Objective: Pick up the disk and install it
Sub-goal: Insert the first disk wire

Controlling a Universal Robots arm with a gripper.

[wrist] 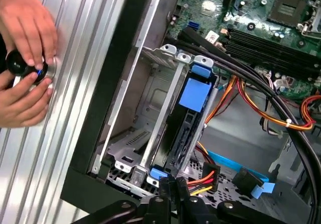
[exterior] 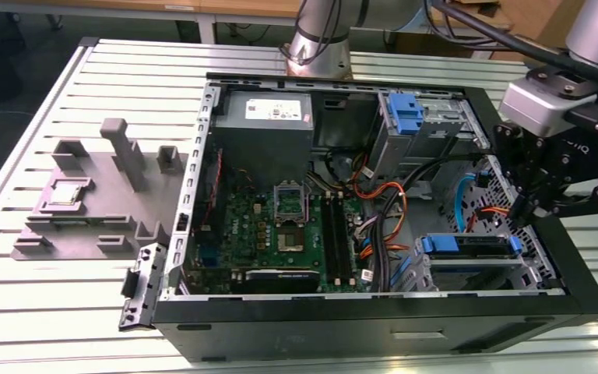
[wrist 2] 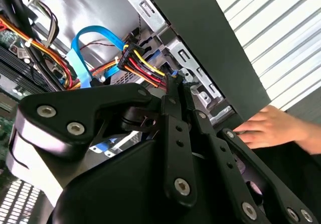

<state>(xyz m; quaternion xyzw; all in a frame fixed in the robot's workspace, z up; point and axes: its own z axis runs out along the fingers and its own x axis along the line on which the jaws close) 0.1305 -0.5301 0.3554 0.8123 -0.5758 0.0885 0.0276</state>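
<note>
The robot's hand [exterior: 525,216] hangs over the computer case [exterior: 382,327] at the exterior view's right, just above the case's side wall and beside the drive cage. In the second wrist view its two black fingers [wrist 2: 175,108] lie nearly closed, most likely on something thin, their tips just beside a bundle of yellow, red and orange power wires [wrist 2: 143,66] and a blue ribbon cable [wrist 2: 80,53]. The disk [exterior: 467,246] sits in the drive cage in the case's near corner at the exterior view's right, blue rails showing along its edges, apart from the hand. An empty blue bracket [exterior: 404,111] stands in the far bay. A person's hands [wrist: 25,58] rest on the slatted metal surface [wrist: 75,133] outside the case, fingers around a small black knob [wrist: 20,63].
</note>
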